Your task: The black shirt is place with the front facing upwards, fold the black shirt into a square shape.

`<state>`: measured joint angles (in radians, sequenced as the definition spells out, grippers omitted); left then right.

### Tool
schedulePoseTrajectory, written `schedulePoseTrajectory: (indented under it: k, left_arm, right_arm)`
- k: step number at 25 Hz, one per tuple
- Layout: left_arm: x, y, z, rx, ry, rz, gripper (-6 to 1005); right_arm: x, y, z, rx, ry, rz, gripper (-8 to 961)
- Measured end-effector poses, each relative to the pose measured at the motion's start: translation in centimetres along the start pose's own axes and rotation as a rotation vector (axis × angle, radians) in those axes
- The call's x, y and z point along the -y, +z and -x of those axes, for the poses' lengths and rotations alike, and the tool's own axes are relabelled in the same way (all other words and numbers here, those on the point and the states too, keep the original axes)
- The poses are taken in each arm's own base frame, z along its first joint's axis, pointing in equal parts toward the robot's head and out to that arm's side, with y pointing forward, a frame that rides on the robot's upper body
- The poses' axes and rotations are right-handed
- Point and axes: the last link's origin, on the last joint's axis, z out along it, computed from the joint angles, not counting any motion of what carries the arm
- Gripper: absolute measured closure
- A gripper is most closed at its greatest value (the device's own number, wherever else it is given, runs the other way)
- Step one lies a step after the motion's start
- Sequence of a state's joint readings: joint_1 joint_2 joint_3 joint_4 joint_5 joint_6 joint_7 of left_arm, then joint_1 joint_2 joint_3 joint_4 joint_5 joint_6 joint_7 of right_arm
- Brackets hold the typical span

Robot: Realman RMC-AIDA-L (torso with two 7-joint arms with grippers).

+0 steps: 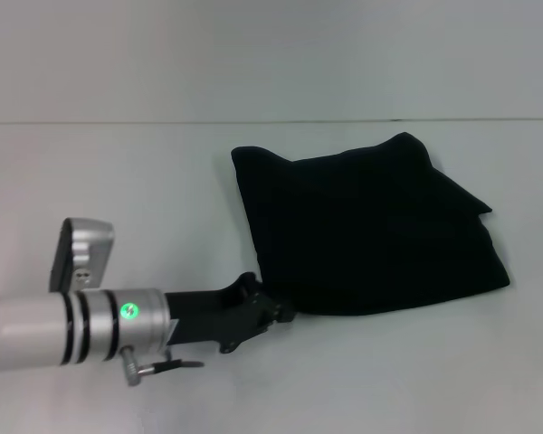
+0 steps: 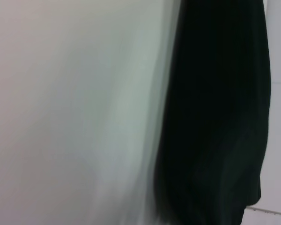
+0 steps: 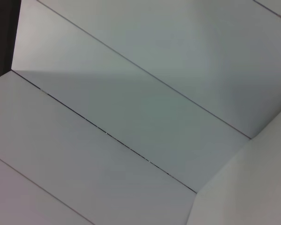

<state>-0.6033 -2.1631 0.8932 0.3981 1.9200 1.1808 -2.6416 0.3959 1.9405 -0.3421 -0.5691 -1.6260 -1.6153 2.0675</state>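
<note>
On the table (image 1: 118,172), the folded black shirt (image 1: 371,226) shows no lettering.

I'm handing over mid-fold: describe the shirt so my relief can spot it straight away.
Start from the white table in the head view. Right of its middle lies the black shirt, folded into a rough, slightly puffy square. The left gripper sits at its near left corner; it is the only dark cloth there, with no print showing.

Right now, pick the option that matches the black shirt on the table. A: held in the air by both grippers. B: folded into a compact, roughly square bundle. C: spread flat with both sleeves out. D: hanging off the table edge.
B: the black shirt lies as a folded, roughly four-sided bundle on the table.
</note>
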Motion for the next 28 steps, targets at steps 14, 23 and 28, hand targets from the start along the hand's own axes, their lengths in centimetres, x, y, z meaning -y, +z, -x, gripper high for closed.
schedulePoseTrajectory:
  k: [14, 23, 28]
  left_arm:
    - [2.7, -3.3, 0.4, -0.076, -0.046, 0.027, 998]
    - [3.9, -5.4, 1.0, -0.116, -0.061, 0.078, 986]
    - [4.4, -6.2, 1.1, -0.125, -0.066, 0.08, 979]
  right_arm:
    - [-0.1, 0.4, 0.0, 0.001, 0.012, 0.011, 121]
    - [0.0, 0.8, -0.1, 0.002, 0.024, 0.013, 121]
    - [-0.1, 1.3, -0.3, 0.003, 0.032, 0.022, 121]
